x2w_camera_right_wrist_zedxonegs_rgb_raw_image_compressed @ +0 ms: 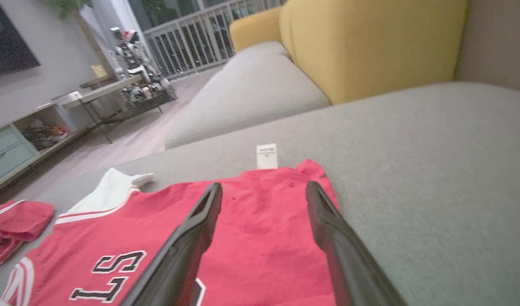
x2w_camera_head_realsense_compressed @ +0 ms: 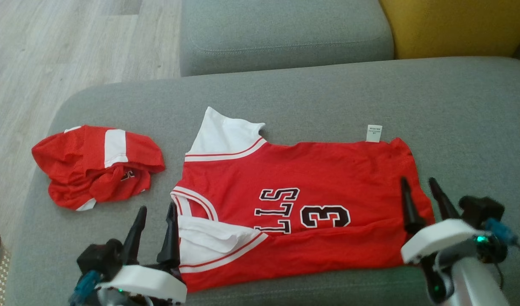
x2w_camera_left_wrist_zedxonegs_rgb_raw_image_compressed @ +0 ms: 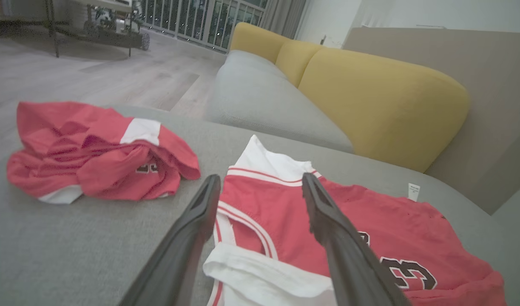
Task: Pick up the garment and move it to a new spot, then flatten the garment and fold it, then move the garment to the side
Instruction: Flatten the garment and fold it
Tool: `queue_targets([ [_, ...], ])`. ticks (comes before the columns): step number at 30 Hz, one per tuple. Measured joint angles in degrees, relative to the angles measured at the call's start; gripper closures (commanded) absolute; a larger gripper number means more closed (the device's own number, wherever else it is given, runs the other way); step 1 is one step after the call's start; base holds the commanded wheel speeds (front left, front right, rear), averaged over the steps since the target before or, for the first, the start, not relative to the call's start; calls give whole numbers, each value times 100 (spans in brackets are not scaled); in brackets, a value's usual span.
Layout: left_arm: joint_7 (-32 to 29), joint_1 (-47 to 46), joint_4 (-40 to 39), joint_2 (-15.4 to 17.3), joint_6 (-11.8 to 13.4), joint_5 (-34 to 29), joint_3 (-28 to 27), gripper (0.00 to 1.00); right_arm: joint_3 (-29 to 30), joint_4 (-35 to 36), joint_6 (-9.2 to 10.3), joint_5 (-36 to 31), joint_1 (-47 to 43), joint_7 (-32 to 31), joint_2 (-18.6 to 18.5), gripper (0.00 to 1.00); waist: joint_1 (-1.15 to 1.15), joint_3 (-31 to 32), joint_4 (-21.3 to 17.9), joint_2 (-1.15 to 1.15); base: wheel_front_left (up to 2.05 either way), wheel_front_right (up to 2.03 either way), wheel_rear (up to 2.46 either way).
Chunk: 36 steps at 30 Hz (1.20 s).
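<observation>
Jersey [x2w_camera_head_realsense_compressed: 302, 204] lay spread mid-frame in head view on grey cushion [x2w_camera_head_realsense_compressed: 328, 93]. L gripper [x2w_camera_head_realsense_compressed: 157, 207] at lower left & R gripper [x2w_camera_head_realsense_compressed: 418, 182] at lower right both gaped, empty. Best approach, imo: pinch near-edge corners together, lift evenly, fold w/o bunching.

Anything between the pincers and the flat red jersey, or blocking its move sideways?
Nothing visible between the left pincer or right pincer and the flat red jersey; both are open at its near edge. A crumpled red-and-white garment occupies the grey cushion on the robot's left, apart from the jersey.
</observation>
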<state>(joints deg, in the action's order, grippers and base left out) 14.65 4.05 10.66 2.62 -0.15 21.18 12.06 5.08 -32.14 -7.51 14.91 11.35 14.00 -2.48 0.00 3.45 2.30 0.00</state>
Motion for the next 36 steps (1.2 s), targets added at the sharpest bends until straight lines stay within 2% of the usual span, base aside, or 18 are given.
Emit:
queue_targets([
  [5,0,310,-582,0,-82,-66,-102,0,-364,1540,0,-58,-881,23,4,0,0,-20,27,0,0,0,0],
  [8,0,398,-636,2,-86,-123,-97,0,-398,2045,0,-105,-1218,34,7,0,0,-26,51,0,0,0,0],
  [17,0,399,-464,3,68,-142,-24,0,-433,2253,0,-134,-1426,46,7,0,0,-37,24,0,0,0,0],
  [22,0,258,44,5,-20,-146,5,0,-434,2249,0,-165,-1384,46,7,0,0,-155,-103,0,0,0,0],
  [25,-37,-175,570,98,-237,-312,124,0,-437,2184,0,-237,-1198,45,7,0,0,-293,-211,0,0,0,0],
  [29,-843,-1161,1001,436,-544,-346,396,0,-366,2201,0,-241,-760,7,5,0,0,-627,-332,0,0,0,0],
  [36,-2209,-3371,1492,1056,-695,-67,463,0,-469,2388,0,-224,98,-141,-1,0,1,-1407,-590,0,0,0,0],
])
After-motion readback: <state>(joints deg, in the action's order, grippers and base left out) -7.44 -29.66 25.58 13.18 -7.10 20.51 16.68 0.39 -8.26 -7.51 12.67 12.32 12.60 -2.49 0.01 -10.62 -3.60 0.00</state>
